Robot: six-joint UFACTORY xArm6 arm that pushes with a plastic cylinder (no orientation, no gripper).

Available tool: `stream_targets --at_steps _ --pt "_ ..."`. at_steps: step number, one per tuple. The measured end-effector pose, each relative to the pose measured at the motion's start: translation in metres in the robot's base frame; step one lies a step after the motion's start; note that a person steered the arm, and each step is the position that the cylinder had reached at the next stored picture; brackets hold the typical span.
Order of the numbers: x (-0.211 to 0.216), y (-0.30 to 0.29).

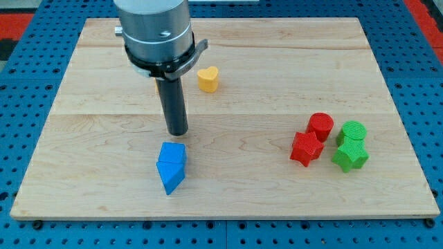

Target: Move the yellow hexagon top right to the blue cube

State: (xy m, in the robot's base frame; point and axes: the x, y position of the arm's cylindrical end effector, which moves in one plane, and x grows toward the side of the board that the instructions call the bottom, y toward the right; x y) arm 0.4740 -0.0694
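Observation:
My tip (178,133) stands on the board at the centre left, just above the blue blocks with a small gap. Two blue blocks touch each other: a cube-like one (173,153) and a second blue block (169,178) right below it, its shape unclear. A yellow heart-shaped block (208,79) lies at the view's top, to the right of the rod. A sliver of a yellow-orange block (158,88) shows behind the rod's left side; its shape is hidden by the arm.
At the view's right lies a tight group: a red cylinder (320,126), a red star (306,148), a green cylinder (353,131) and a green star (349,156). The wooden board (277,55) rests on a blue pegboard.

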Motion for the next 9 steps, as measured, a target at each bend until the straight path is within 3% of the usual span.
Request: stream_targets --at_steps 2,3,6,7,9 --pt "-0.027 0.1" --pt "-0.076 0.106" --pt "-0.136 -0.03" --pt "-0.159 -0.021" --pt "-0.184 -0.071"
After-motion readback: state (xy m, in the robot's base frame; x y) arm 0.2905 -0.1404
